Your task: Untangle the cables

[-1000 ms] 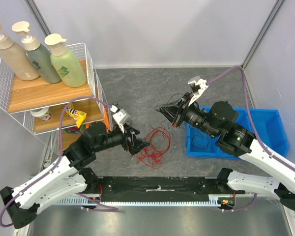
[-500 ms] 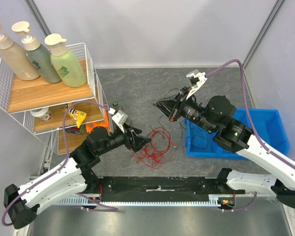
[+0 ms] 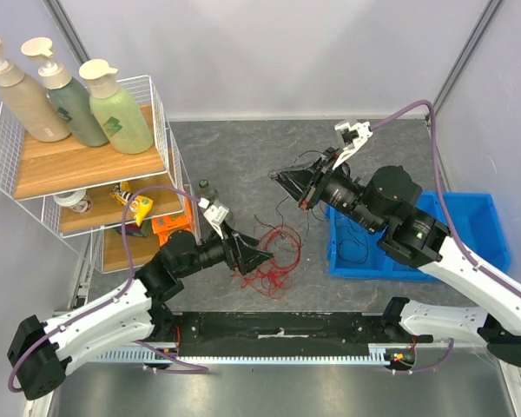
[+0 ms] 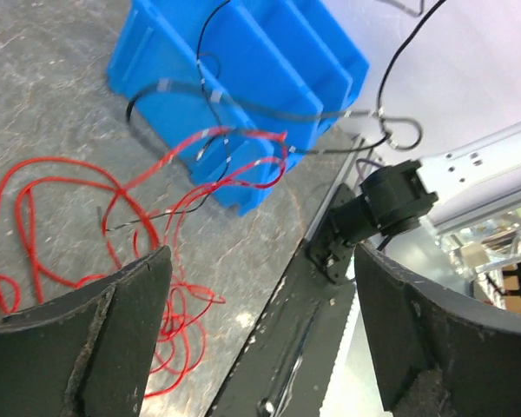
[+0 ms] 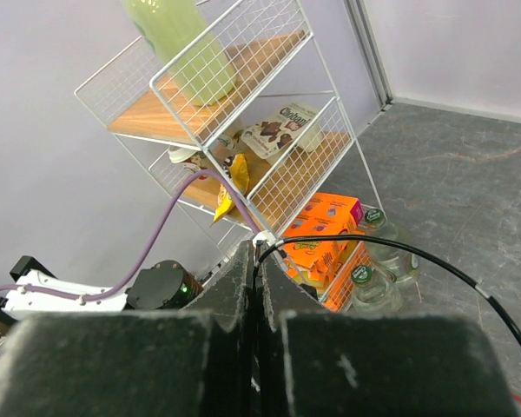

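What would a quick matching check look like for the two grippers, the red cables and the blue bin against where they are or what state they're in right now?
Column A
1. left gripper
2. right gripper
3. red cables
4. blue bin

Column B
a. shut on a black cable
b. in loose loops on the table
c. open, holding nothing
d. on the right side, beside the right arm

Pairs: 1-c, 2-a, 3-b, 4-d

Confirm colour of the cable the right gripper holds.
Black cable, clearest in the right wrist view.
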{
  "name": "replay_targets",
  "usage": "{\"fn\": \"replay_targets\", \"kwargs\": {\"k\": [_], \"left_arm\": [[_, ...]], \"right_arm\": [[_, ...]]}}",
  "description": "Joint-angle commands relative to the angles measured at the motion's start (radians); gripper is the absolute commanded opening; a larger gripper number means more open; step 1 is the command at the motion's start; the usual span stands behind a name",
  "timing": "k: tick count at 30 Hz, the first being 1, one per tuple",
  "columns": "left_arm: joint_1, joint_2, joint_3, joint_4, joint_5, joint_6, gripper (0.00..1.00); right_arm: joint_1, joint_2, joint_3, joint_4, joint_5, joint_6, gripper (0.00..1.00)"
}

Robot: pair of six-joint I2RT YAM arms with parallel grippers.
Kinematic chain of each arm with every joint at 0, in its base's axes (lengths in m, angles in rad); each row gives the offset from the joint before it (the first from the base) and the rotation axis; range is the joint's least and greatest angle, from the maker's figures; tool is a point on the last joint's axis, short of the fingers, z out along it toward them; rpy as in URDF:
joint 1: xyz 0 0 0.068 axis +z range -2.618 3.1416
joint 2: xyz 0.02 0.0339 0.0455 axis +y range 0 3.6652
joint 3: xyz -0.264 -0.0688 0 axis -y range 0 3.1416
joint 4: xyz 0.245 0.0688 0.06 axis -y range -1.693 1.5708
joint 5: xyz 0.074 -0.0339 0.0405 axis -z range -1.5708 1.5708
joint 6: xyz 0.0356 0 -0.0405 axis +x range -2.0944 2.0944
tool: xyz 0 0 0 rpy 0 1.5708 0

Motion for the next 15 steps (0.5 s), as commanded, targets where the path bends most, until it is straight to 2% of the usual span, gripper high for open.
{"fn": "replay_targets", "kwargs": {"k": [1, 3, 7, 12, 15], "left_arm": [[-0.048, 0.058, 0.006, 0.176, -0.027, -0.124, 0.91], [-0.094, 0.087, 0.006, 0.211, -0.099, -0.122, 0.9], [-0.148, 0.163, 0.018, 0.302, -0.159, -0.116, 0.65], [-0.165, 0.282, 0.06, 0.323, -0.197, -0.147, 0.66], [-0.199, 0.334, 0.057, 0.413, -0.228, -0.153, 0.53]], "right_arm": [[-0.001, 0.021, 0.032, 0.042, 0.087, 0.061, 0.0], [-0.001, 0.031, 0.026, 0.049, 0.123, 0.099, 0.0], [-0.001, 0.037, 0.008, 0.072, 0.167, 0.161, 0.0], [0.001, 0.028, -0.008, 0.099, 0.201, 0.195, 0.0], [0.001, 0.021, -0.017, 0.102, 0.224, 0.213, 0.0]]}}
